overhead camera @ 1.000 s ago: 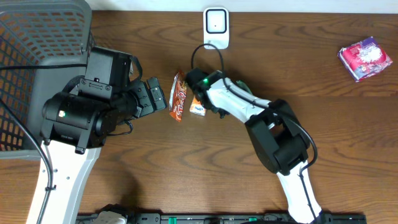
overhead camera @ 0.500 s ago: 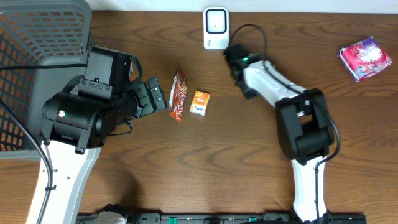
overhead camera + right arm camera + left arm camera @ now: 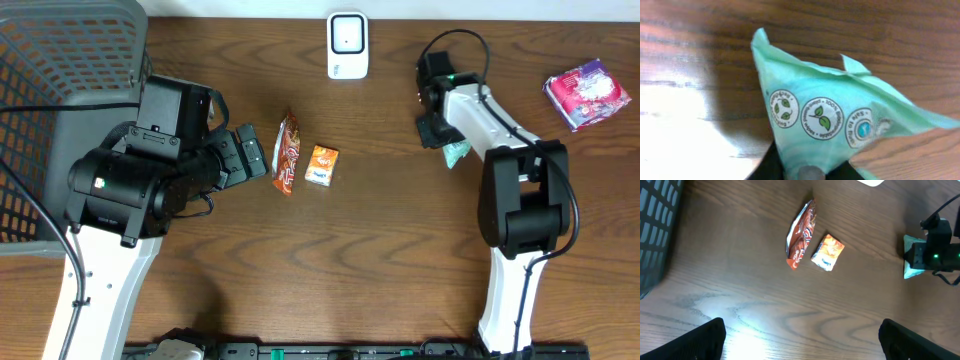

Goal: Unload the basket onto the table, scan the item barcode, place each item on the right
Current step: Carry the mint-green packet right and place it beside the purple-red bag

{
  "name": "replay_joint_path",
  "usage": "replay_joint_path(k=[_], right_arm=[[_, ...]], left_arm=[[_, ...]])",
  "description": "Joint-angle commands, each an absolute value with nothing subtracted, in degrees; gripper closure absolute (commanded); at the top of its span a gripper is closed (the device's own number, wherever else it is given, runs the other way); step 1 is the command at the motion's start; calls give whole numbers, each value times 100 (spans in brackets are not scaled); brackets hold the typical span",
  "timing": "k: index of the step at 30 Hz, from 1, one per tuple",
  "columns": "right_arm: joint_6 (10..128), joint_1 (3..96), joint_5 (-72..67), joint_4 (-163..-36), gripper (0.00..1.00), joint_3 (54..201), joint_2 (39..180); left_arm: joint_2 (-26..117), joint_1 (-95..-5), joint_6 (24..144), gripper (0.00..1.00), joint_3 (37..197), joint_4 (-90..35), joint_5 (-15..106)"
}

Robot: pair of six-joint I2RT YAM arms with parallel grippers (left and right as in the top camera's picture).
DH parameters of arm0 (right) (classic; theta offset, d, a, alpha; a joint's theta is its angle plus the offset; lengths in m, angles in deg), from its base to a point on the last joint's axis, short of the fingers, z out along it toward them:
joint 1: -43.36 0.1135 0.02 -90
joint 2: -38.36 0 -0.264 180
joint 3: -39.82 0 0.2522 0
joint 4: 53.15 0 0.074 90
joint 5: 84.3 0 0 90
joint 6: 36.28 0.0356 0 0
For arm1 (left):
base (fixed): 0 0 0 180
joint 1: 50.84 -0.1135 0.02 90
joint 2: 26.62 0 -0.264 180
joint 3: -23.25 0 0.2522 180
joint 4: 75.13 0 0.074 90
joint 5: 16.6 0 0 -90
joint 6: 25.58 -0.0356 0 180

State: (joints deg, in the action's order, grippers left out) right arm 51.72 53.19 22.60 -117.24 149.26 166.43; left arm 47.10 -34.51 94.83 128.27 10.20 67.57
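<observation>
The right claw (image 3: 441, 136) is pinching the teal packet (image 3: 830, 120) by its bottom tip, jaws squeezing nearly together on the thin plastic. In the wrist view the dark fingers (image 3: 774, 165) are poking up at the lower edge, with the packet's corner running down between them. The packet is showing a row of three round seals. Two are carrying green leaf icons, and the middle one is reading "100%" plus smaller lettering around the rim that's too tiny for me. The third, bluish one seems to be starting with "Safe to", and the rest is blurring out.

From above, the packet is sitting to the right of the white scanner (image 3: 347, 42) and a bit nearer the robot, well apart from it. That's putting it roughly between the scanner and the pink packet (image 3: 588, 93) lying at the far right. Can't tell if it's resting on the table (image 3: 380, 260) or being held just off it.

The left claw (image 3: 257, 153) is sitting wide open, gripping nothing, pointing at the red wrapper (image 3: 801, 240). That wrapper is wearing white lettering I can't make out. The orange box (image 3: 828, 252) lying just beside it is showing a white panel with print that's also too blurry. The grey basket (image 3: 50, 150) is standing at the far left.
</observation>
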Motion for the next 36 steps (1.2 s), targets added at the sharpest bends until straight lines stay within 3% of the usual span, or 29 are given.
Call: replay_joint_path(k=[1, 9, 15, 24, 29, 36], right_arm=[[5021, 5332, 285, -11866, 99, 14985, 16848], [5364, 5448, -1665, -11997, 99, 15555, 16846], [6118, 5540, -2378, -11536, 99, 16445, 16846], [7653, 5992, -1453, -9246, 99, 16814, 16920], [8123, 6287, -426, -8535, 99, 16814, 17032], [8228, 6261, -159, -8199, 99, 16816, 17087]], left_arm=[[4679, -3455, 9497, 2, 12864, 1023, 6790], [4679, -3455, 9494, 2, 12864, 1020, 6790], [4679, -3455, 9494, 2, 12864, 1023, 6790], [4679, -3455, 9494, 2, 12864, 1023, 6790], [4679, -3455, 9494, 2, 12864, 1023, 6790], [4679, -3455, 9497, 2, 12864, 1023, 6790]])
